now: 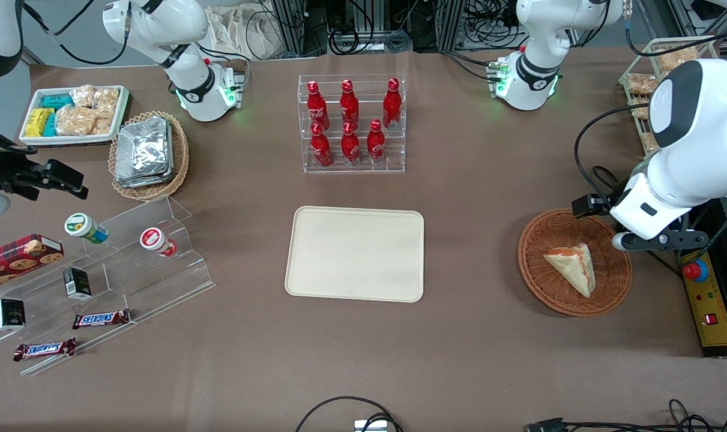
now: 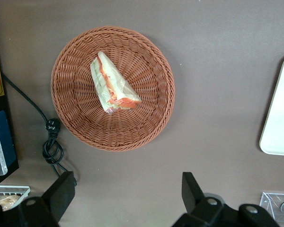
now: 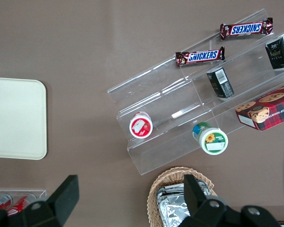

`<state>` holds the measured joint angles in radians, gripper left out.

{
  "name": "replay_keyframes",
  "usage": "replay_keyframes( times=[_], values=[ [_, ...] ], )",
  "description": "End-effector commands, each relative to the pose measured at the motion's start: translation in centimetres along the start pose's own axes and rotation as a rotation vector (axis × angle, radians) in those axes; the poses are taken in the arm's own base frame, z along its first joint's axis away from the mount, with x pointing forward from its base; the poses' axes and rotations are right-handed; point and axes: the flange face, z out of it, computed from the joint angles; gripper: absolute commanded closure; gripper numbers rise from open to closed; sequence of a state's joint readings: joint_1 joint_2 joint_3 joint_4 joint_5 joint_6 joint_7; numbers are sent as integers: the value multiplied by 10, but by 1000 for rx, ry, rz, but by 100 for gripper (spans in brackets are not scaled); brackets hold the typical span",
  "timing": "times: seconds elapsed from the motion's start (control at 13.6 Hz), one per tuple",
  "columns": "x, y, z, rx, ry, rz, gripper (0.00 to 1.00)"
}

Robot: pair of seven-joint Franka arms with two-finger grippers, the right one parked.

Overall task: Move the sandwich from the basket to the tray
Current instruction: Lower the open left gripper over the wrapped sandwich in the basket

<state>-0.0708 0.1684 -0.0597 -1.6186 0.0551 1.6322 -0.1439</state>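
Brown table; left gripper (image 2: 125,196) spread wide, empty, hovers above round woven brown basket (image 2: 151,123), probably lining up on white triangle sandwich (image 2: 112,85); beige flat tray (image 1: 354,252) waits bare.

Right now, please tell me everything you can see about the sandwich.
The sandwich is a triangular wedge of pale bread with orange and green filling along one edge, seemingly in clear wrap. It lies flat inside the round reddish-brown wicker basket, touching only its woven bottom. The claw hangs open above the table beside the basket, not touching it.

Robot lab with a mock shop display

Cable tangles (image 1: 363,24) and framing line the tabletop's (image 1: 471,336) edge; tiered snack risers (image 1: 129,264), probably acrylic.
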Motion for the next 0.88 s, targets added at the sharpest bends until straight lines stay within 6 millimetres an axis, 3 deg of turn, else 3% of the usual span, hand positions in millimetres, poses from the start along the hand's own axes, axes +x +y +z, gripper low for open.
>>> replay_keyframes(
  times=[0.0,0.44,0.59,0.81],
  values=[
    [2,-6,-1,13,-19,-14,0],
    [12,-14,6,10,-27,-27,0],
    [17,-36,23,-10,-49,-83,0],
    [27,-63,68,-50,-25,-185,0]
  ],
)
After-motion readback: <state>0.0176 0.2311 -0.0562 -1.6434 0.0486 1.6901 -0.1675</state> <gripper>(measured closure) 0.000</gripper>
